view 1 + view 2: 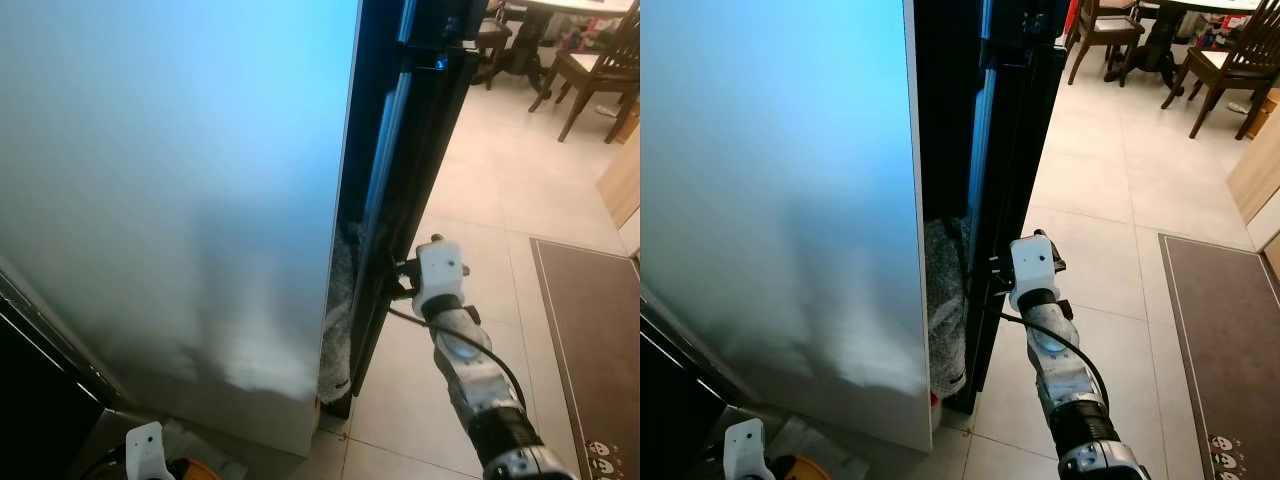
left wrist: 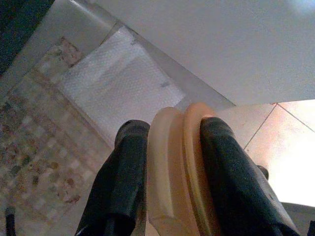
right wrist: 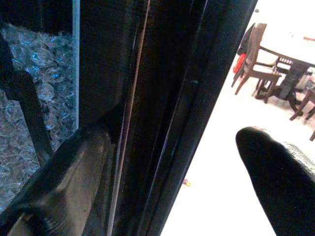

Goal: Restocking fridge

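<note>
Left gripper (image 2: 170, 162): lower left of the frame, clamped on a peach-coloured ridged item (image 2: 172, 167), apparently stiff plastic and light; I can't tell what it is.
Fridge side (image 1: 170, 200): pale panel across the left and centre.
Dark door edge (image 1: 400, 190): centre; likely heavy, best held low on the rim.
Right gripper (image 3: 172, 162): spread, one finger (image 3: 64, 172) against that edge.
Writing: none readable.

The fridge's pale side panel (image 1: 180, 200) looks smooth and satiny, its black door edge (image 1: 400, 180) glossy, the floor tiles (image 1: 490, 200) matt.
</note>
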`<state>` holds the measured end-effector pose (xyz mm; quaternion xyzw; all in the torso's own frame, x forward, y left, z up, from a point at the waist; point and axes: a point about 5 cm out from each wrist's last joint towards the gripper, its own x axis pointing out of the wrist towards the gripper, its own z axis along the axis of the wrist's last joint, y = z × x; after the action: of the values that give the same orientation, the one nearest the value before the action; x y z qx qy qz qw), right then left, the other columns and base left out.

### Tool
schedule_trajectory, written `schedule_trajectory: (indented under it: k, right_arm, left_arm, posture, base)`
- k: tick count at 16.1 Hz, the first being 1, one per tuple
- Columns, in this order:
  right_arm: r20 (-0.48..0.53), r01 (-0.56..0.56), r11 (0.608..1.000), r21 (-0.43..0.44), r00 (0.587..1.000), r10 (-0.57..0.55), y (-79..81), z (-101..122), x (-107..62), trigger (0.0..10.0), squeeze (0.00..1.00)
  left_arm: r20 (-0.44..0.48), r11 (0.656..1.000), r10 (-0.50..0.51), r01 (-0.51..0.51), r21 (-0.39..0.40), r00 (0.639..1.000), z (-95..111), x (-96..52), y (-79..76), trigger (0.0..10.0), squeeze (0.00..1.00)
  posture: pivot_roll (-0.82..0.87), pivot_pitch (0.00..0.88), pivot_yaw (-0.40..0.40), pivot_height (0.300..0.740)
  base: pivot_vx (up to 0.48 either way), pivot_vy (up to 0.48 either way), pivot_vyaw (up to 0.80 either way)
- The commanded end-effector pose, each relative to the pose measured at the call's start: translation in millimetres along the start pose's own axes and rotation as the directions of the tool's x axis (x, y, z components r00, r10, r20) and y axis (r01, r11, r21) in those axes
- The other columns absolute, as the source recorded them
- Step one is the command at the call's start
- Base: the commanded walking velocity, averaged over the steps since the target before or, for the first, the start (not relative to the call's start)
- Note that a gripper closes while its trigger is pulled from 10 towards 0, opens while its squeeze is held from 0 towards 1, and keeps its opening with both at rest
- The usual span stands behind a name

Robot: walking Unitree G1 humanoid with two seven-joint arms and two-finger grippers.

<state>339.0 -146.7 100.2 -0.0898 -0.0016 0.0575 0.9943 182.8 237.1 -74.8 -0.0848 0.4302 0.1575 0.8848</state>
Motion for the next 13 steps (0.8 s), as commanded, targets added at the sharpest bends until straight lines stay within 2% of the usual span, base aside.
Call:
schedule_trajectory:
  k: [1, 3, 6, 7, 9, 13]
  right_arm:
    - [0.02, -0.015, 1.0, 0.003, 1.0, 0.015, -0.4, 11.1, 8.4, 10.0, 0.0]
    - [0.018, -0.021, 1.0, -0.01, 1.0, 0.021, 0.5, 13.9, 13.0, 10.0, 0.0]
    - [0.026, 0.06, 0.998, -0.007, 0.998, -0.06, -10.3, 14.6, 12.8, 10.0, 0.0]
    - [0.022, 0.111, 0.994, -0.017, 0.994, -0.11, -18.3, 12.8, 10.8, 10.0, 0.0]
    - [-0.002, 0.282, 0.959, -0.035, 0.959, -0.283, -50.1, 3.7, 0.8, 10.0, 0.0]
    - [-0.059, 0.437, 0.895, -0.087, 0.895, -0.442, -86.0, -13.2, -19.2, 10.0, 0.0]
  left_arm:
    - [-0.016, 1.0, 0.006, -0.006, -0.017, 1.0, -3.1, -0.2, -0.3, 10.0, 0.0]
    - [-0.016, 1.0, 0.004, -0.004, -0.02, 1.0, -2.9, -0.1, -1.5, 10.0, 0.0]
    - [-0.017, 1.0, 0.003, -0.003, -0.023, 1.0, -3.1, -0.1, -1.9, 10.0, 0.0]
    - [-0.017, 1.0, 0.002, -0.003, -0.022, 1.0, -3.1, 0.0, -1.8, 10.0, 0.0]
    - [-0.019, 1.0, 0.001, -0.002, -0.018, 1.0, -2.9, 0.0, -1.7, 10.0, 0.0]
    - [-0.02, 1.0, 0.0, 0.0, -0.017, 1.0, -3.2, -0.1, -1.6, 10.0, 0.0]
  posture:
    - [-0.11, 0.0, -0.024, 0.74]
    - [-0.1, 0.0, -0.027, 0.74]
    - [-0.1, 0.0, -0.028, 0.74]
    - [-0.11, 0.0, -0.027, 0.74]
    - [-0.11, 0.0, -0.024, 0.74]
    - [-0.12, 0.0, -0.026, 0.74]
  base:
    - [0.0, 0.0, 0.0]
    - [0.0, 0.0, 0.0]
    - [0.0, 0.0, 0.0]
    - [0.0, 0.0, 0.0]
    - [0.0, 0.0, 0.0]
    - [0.0, 0.0, 0.0]
